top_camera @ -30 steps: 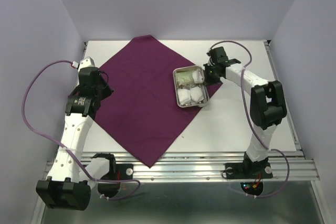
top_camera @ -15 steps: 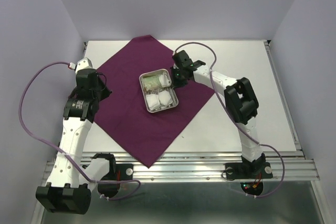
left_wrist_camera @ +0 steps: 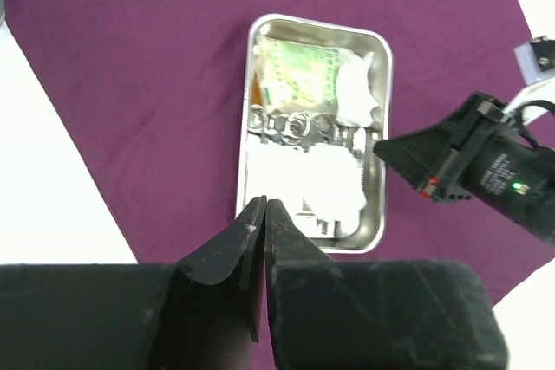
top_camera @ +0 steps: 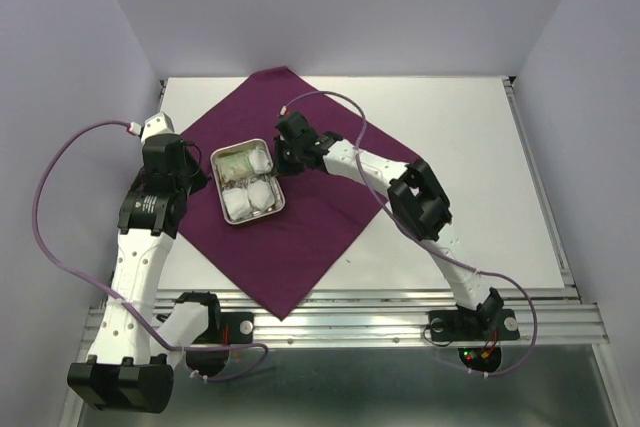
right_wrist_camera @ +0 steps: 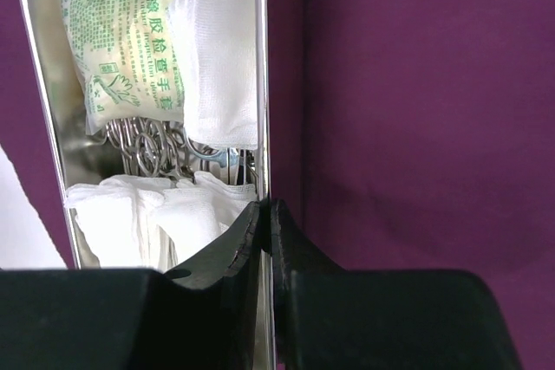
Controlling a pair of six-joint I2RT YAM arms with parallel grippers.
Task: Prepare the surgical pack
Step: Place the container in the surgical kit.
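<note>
The surgical pack, a large deep-purple cloth (top_camera: 300, 227) (left_wrist_camera: 139, 84) (right_wrist_camera: 416, 110), lies flat as a diamond on the white table. On its left half sits a small steel tray (top_camera: 216, 187) (left_wrist_camera: 383, 153) (right_wrist_camera: 261, 84) with a green-printed packet (right_wrist_camera: 130, 41), white gauze pads (right_wrist_camera: 221, 49) and steel ring-handled instruments (right_wrist_camera: 147, 145). My right gripper (top_camera: 283, 155) (right_wrist_camera: 266, 207) is shut on the tray's right rim. My left gripper (top_camera: 197, 179) (left_wrist_camera: 264, 205) is shut with nothing in it, just off the tray's left side.
The right arm (top_camera: 380, 169) stretches low across the cloth from the right. White table (top_camera: 470, 207) lies bare right of the cloth, and a strip shows at the left edge (left_wrist_camera: 52, 188). Lilac walls enclose the table on three sides.
My right gripper has dragged the tray leftward across the cloth, from its right corner to its left half. The left arm has shifted only slightly.
</note>
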